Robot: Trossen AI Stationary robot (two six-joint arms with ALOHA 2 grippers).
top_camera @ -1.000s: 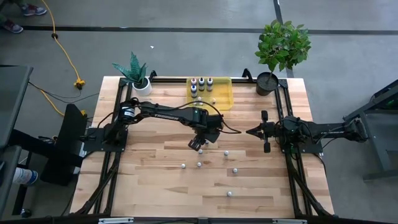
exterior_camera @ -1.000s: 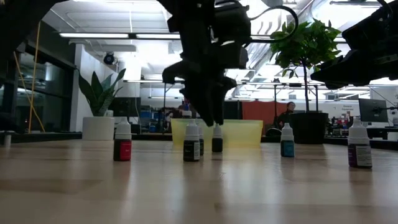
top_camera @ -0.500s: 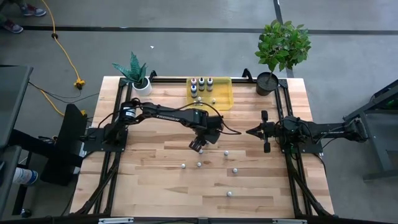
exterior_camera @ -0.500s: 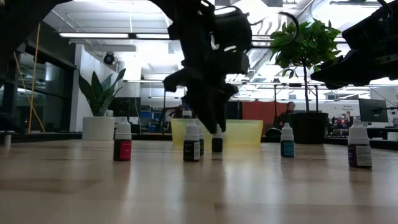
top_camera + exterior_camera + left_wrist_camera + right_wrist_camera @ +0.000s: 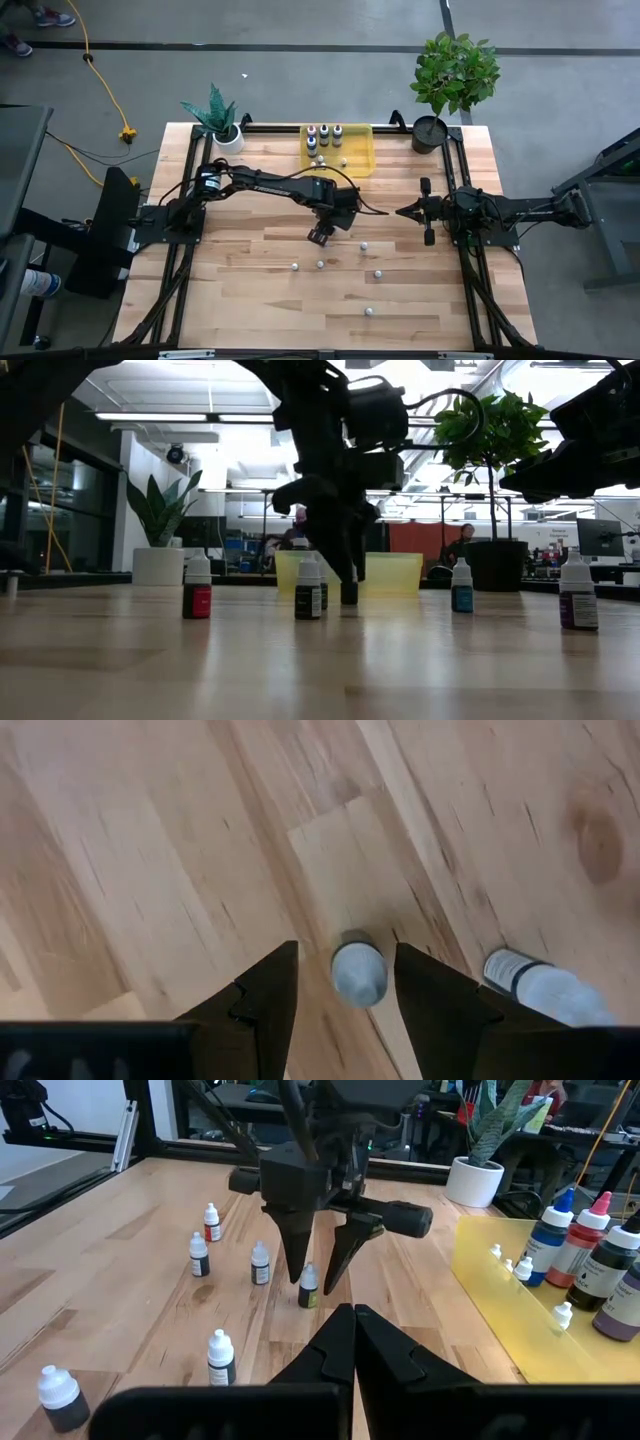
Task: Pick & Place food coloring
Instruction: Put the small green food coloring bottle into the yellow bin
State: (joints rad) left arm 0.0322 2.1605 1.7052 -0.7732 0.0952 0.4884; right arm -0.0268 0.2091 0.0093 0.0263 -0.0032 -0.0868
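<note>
The food coloring is small bottles standing upright on the wooden table, plus larger ones in the yellow tray (image 5: 355, 155). My left gripper (image 5: 345, 948) is open and points steeply down over one small white-capped bottle (image 5: 358, 974). One finger stands on each side of that bottle with a gap to it, as the right wrist view also shows (image 5: 308, 1287). The low view has the bottle (image 5: 349, 593) half hidden behind the fingers. My right gripper (image 5: 352, 1315) is shut and holds nothing, level at the table's right side (image 5: 402, 211).
Other small bottles stand loose nearby (image 5: 295, 266) (image 5: 320, 264) (image 5: 364, 244) (image 5: 378, 274) (image 5: 370, 311). A second bottle (image 5: 545, 988) stands close beside one left finger. Larger bottles (image 5: 324, 132) stand in the tray's far end. Potted plants (image 5: 218, 118) (image 5: 452, 75) are at the far edge.
My left gripper has come down over the small bottle and rolled a little. Its fingertips, which were level with the cap, now reach down on both sides of the bottle. The bottle has stayed in place.
</note>
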